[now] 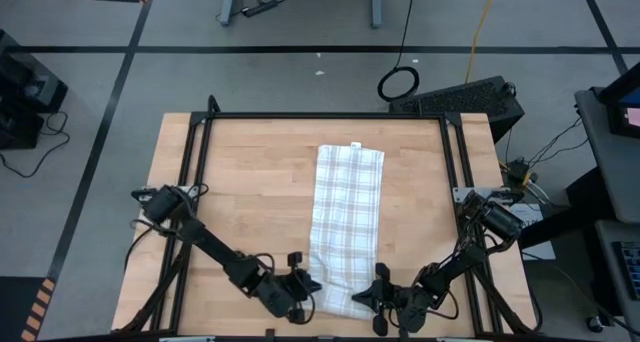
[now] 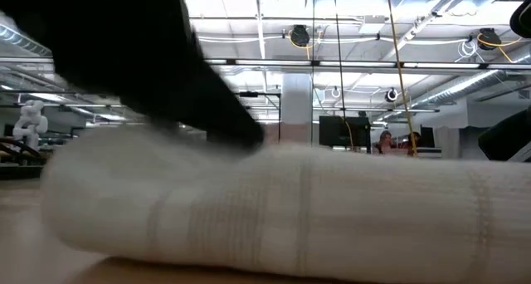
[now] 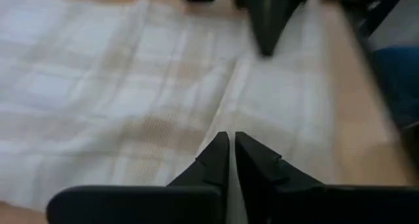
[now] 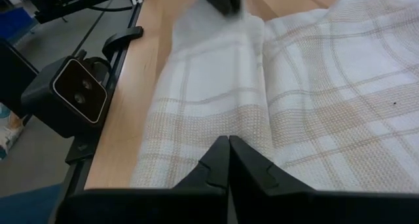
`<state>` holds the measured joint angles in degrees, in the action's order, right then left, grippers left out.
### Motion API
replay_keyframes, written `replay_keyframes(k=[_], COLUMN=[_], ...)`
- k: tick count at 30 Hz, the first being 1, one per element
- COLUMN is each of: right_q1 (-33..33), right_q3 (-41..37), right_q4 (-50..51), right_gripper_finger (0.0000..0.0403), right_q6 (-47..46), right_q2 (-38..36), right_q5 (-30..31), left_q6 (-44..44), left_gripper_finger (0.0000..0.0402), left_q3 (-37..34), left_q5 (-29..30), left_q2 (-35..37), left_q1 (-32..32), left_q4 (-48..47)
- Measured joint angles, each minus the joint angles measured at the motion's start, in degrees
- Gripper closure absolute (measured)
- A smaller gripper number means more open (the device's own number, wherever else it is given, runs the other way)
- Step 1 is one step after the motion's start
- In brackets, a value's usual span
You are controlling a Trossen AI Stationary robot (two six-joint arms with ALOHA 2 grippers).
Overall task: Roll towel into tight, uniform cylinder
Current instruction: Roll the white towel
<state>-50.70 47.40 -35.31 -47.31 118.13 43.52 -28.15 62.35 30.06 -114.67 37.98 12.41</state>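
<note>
The white checked towel (image 1: 346, 222) lies folded into a long strip down the middle of the table, from far to near. Its near end (image 2: 282, 209) is turned over into a thick, soft roll. My left gripper (image 1: 311, 282) is shut at the roll's left side and my right gripper (image 1: 372, 294) is shut at its right side. Each wrist view shows its own shut fingers on the cloth, with the other gripper's dark tip across the towel. My left gripper meets the towel's turned-over near end at the fold line (image 3: 230, 119), which runs straight into its shut fingertips. The fingers come low from the table's left, across the strip. One layer or several, I cannot tell. The towel lies on the table. My right gripper has its shut fingertips on the turned-over near end (image 4: 216, 122), just beside the fold ridge (image 4: 265, 112). The fingers come low from the table's right, across the strip. How much cloth is between them is hidden by the fingers. The towel lies on the table.
The black frame rails (image 1: 320, 116) run along the table's far, left and right sides. A small camera block (image 4: 78, 96) sits at the near edge beside the towel. Bare wood (image 1: 250, 182) shows on both sides of the strip.
</note>
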Motion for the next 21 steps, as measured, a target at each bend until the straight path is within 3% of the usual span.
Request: replay_keyframes(k=[8, 13, 21], right_q1=[0.0, 0.0, 0.0], right_q3=[0.0, 0.0, 0.0], right_q4=[0.0, 0.0, 0.0], right_gripper_finger=[0.0401, 0.0401, 0.0401], right_q6=[0.0, 0.4, 0.4], right_q2=[0.0, 0.0, 0.0], right_q5=[-0.1, -0.1, -0.1], left_q6=[2.0, -5.0, -5.3], left_gripper_finger=[0.0363, 0.0363, 0.0363], left_q3=[0.1, 0.0, 0.0], left_q5=[2.8, 3.1, 1.4], left_q2=[5.9, 3.7, 3.9], left_q1=[2.7, 2.5, 3.0], left_q4=[-4.7, -19.0, -18.4])
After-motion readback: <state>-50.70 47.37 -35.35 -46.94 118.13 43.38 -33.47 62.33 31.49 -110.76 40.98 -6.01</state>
